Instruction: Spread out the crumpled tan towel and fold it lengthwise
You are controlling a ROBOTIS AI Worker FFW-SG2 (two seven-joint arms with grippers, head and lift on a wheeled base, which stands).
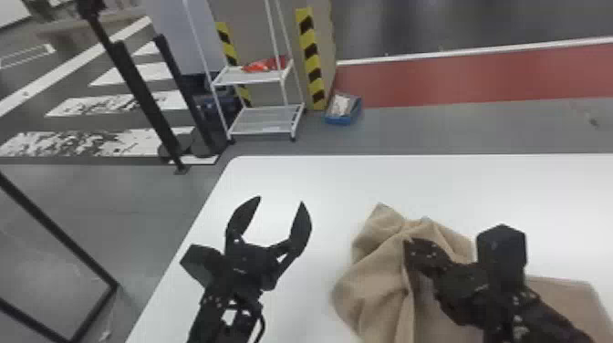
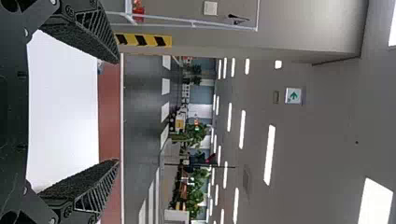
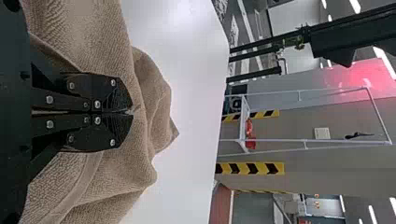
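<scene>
1. The right pincer [image 1: 407, 241] is closed, its two fingers together and clamped on a gathered fold of the tan towel [image 1: 381, 283]; creases run from the cloth at its tips.
2. The left pincer [image 1: 281, 200] stands with its fingers well apart, nothing between them, above the bench [image 1: 296, 180] near its left edge and to the left of the towel.
3. The towel lies crumpled on the bench, well apart from the left edge, heaped around the right pincer. One peaked corner points toward the far edge, and a flatter part spreads out on the right of the right arm [image 1: 511, 301].
4. Beyond the far edge, on the floor, a blue bin [image 1: 344, 119] holds something pale; what it is cannot be made out.
5. Left of the bin stands a white rack [image 1: 267, 132], with a red bundle [image 1: 264, 66] on its upper shelf. Dark boxes [image 1: 214, 102] sit on the floor behind the rack's left side, too dim to tell their contents.
6. The right arm hides part of the towel's middle, and the towel's near part is cut off at the bottom of the head view. The bench also runs out of that view on the right and near sides.
</scene>
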